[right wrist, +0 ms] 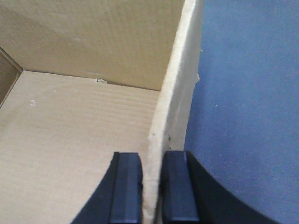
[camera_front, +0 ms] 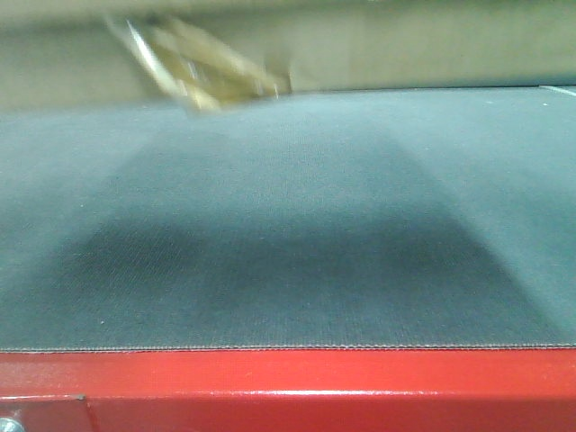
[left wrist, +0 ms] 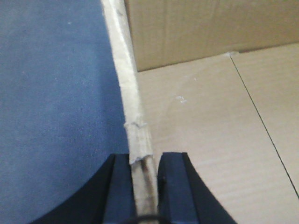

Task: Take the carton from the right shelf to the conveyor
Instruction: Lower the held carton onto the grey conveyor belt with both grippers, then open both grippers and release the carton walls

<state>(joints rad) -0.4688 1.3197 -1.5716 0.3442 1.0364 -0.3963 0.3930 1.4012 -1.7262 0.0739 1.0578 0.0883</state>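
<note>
Grey woven belt (camera_front: 288, 225) fills the front view, with its red frame (camera_front: 315, 378) at 6 o'clock. The carton (camera_front: 405, 45) spans 12 o'clock at the belt's far side, with tape (camera_front: 198, 72) at 11. The left gripper (left wrist: 142, 163) is clenched on the carton's left wall and the right gripper (right wrist: 150, 163) on its right wall.

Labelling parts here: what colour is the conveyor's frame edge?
Glossy red; the conveyor's frame edge shows best in the exterior front-facing view.
</note>
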